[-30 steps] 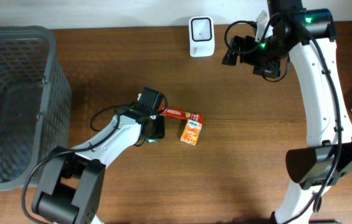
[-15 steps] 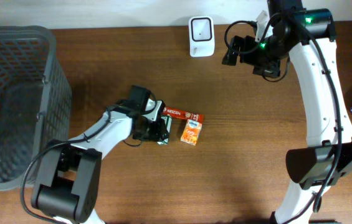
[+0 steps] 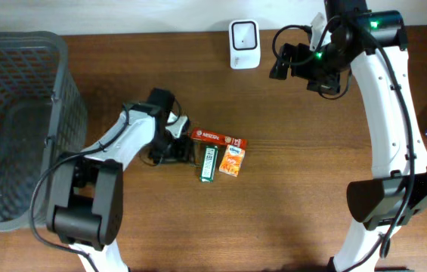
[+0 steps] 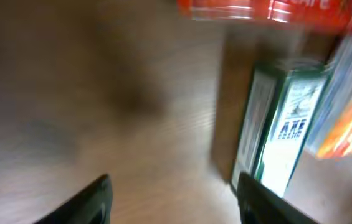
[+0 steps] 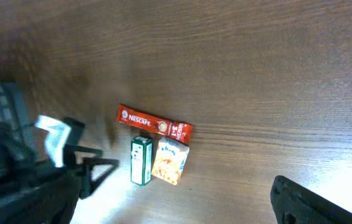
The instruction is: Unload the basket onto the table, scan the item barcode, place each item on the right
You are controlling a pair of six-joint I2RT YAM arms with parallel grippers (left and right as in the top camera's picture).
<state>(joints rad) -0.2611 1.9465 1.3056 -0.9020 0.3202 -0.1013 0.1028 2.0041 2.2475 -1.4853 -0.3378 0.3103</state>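
left gripper point(image 4: 176, 196) and right gripper point(image 3: 280, 63) are held spread and empty, green box point(image 3: 208, 164) is seen on the table point(image 3: 311, 159) seemingly touching the orange packet point(image 3: 233, 161), so the packet can easily be pinched along with it

Left arm point(image 3: 122, 143) and right arm point(image 3: 394, 113) are both white shells with chunky black joints. Loose black cables point(image 3: 276, 39) everywhere, a green light point(image 3: 374, 23) on the right one, and the left gripper point(image 4: 176, 202) is all black.

Green box point(image 3: 208, 164), red sachet point(image 3: 218, 138)
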